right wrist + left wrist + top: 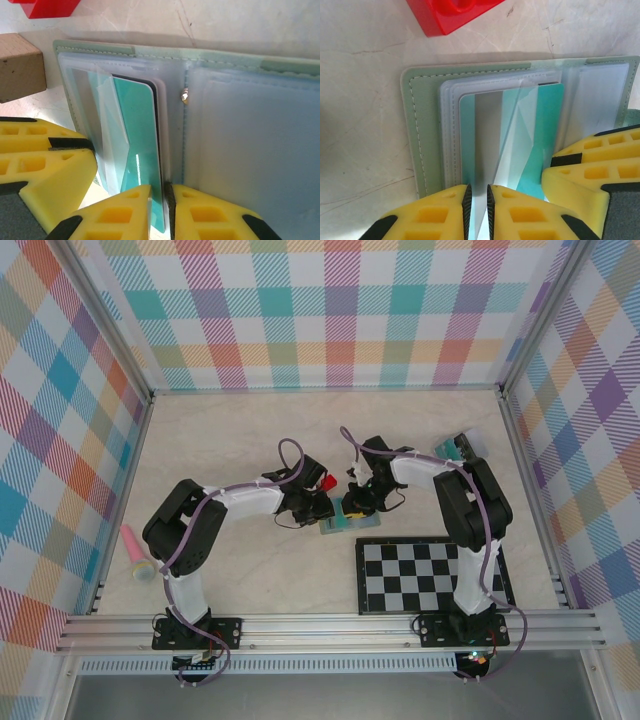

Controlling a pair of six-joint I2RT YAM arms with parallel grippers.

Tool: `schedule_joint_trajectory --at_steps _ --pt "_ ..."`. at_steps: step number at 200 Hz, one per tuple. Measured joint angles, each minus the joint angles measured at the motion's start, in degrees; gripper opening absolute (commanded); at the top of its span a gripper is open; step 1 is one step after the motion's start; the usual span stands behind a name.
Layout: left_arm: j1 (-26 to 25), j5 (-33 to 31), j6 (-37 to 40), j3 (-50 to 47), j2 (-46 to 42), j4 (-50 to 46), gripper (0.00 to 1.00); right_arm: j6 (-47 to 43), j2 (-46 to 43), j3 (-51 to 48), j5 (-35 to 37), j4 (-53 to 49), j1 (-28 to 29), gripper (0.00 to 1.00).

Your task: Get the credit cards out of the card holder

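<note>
**A:** Where is the holder?

**B:** The holder [422, 130] lies open and flat on the bench [250, 430], directly under both sets of jaws. They reach it from two sides. Its sage-green cover faces down and its clear sleeves face up.

**A:** What are the left jaws doing?

**B:** The left jaws are almost together. Their yellow fingertips [442, 212] are over a card in its clear sleeve, and only a thin slit shows between them.

**A:** And the right jaws?

**B:** They are almost together too, closing on the end of a teal card [135, 135]. That end reaches past the sleeve's edge and into the jaws, while the rest of the card lies inside the sleeve. The dark edge of a second card shows just behind it. The right jaws sit just beside the left jaws, at the same half of the holder.

**A:** What else is nearby?

**B:** A red block [455, 12] sits just past the holder's far edge, straight ahead of the left jaws. A wooden block [17, 72] rests just beyond the left jaws, beside the holder's corner. A checkerboard [430, 575] lies on the near side of the right jaws, towards that arm's base. A pink object [135, 552] lies well away to the left of the left jaws, and I cannot tell what it is.
</note>
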Motion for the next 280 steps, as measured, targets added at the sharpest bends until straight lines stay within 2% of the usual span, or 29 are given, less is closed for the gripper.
schedule_joint_trajectory --at_steps 59,113,156,180,215,280 --pt "0.0 0.4 -0.7 -1.1 -0.3 1.6 0.17 -0.4 0.0 0.0 -1.2 0.0 -0.2 0.15" --pt "0.0 0.7 -2.4 -3.2 -1.2 3.8 0.16 -0.6 0.0 0.0 -1.4 -0.3 -0.3 0.0" --pt "0.0 0.7 -2.4 -3.3 -1.9 3.7 0.26 -1.1 0.0 0.5 -0.3 -1.1 0.0 0.0" --pt "0.0 0.3 -1.7 -3.2 -2.8 0.7 0.28 -2.1 -0.1 0.8 1.2 -1.9 0.2 0.0" --pt "0.0 -0.6 -0.5 -2.6 -4.0 -2.2 0.23 -3.1 -1.0 1.0 4.3 -3.9 0.2 0.0" --pt "0.0 1.5 0.3 -2.4 -4.0 0.4 0.16 -3.6 -1.4 1.4 6.6 -5.2 0.2 0.0"
